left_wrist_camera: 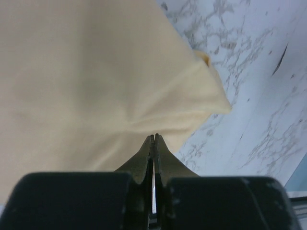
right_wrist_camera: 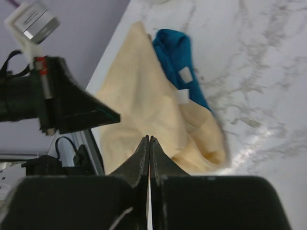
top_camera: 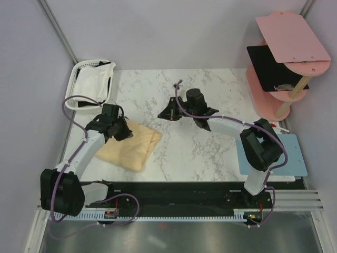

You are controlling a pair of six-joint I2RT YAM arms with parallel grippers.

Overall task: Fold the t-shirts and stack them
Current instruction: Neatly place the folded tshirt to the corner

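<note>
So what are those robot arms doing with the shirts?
Two robot arms are tidying t-shirts on a marble table. The left gripper is shut, right at the edge of the folded pale yellow shirt. A teal shirt peeks out at that shirt's edge. The right gripper is shut too, holding nothing, over bare table. A white shirt lies in the basket in the back corner.

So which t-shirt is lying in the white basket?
The white cloth t-shirt, in the white plastic slotted basket at the far left corner; the pale yellow-cream t-shirt and teal blue t-shirt lie on the marble table.
</note>
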